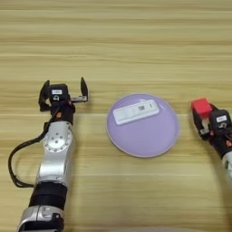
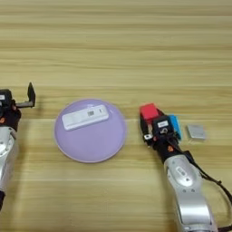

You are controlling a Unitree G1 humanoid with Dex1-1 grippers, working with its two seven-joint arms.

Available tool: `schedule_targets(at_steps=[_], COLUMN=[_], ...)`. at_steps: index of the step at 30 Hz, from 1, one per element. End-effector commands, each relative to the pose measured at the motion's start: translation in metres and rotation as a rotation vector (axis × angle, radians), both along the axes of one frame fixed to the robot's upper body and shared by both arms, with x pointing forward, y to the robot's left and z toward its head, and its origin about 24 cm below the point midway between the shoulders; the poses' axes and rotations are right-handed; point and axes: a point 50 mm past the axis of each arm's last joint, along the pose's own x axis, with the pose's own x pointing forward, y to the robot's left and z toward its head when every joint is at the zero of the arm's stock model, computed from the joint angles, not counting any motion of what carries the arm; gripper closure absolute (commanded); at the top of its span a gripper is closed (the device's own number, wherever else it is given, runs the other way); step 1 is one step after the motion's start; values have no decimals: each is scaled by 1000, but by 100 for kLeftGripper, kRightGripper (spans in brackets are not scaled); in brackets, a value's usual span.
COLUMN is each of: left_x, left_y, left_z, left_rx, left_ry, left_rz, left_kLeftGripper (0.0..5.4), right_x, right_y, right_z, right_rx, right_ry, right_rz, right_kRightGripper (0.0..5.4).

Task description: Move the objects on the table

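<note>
A round lilac plate [image 1: 156, 136] lies in the middle of the table [image 1: 118, 50], and a slim white bar-shaped device [image 1: 136, 111] rests on its far half, lying slanted. My left gripper [image 1: 63, 89] is left of the plate, low over the wood, open with nothing between its spread fingers. On the right, my right gripper [image 2: 152, 118] is shut on a small red cube [image 2: 148, 110], which shows at its fingertips a short way right of the plate's rim.
A blue piece [image 2: 175, 127] lies close against the right side of the right gripper. A small grey square [image 2: 196, 132] sits on the wood further right. A black cable [image 1: 16, 158] loops beside the left forearm.
</note>
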Motion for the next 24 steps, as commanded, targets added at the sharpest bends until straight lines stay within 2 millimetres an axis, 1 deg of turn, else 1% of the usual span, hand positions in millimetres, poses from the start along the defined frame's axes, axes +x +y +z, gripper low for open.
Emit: schedule_targets(at_steps=[1,9,16,21,24], left_x=[-1,-1,-1,-2,-2], left_y=[-3,-3,-2,-2,-2], left_z=[-1,-1,-1,-1,0], left_rx=[7,9,11,11,12], left_ry=[11,12,12,12,11], left_rz=[4,3,2,2,2], left_kLeftGripper=[0,0,0,0,0], right_x=[-10,-22,-21,-25,-25], right_y=[10,38,65,79,82], right_z=[14,17,9,2,0], right_rx=[26,94,111,124,121], right_ry=[-13,31,82,122,136], right_rz=[71,234,340,397,411], right_kRightGripper=[314,314,314,314,314])
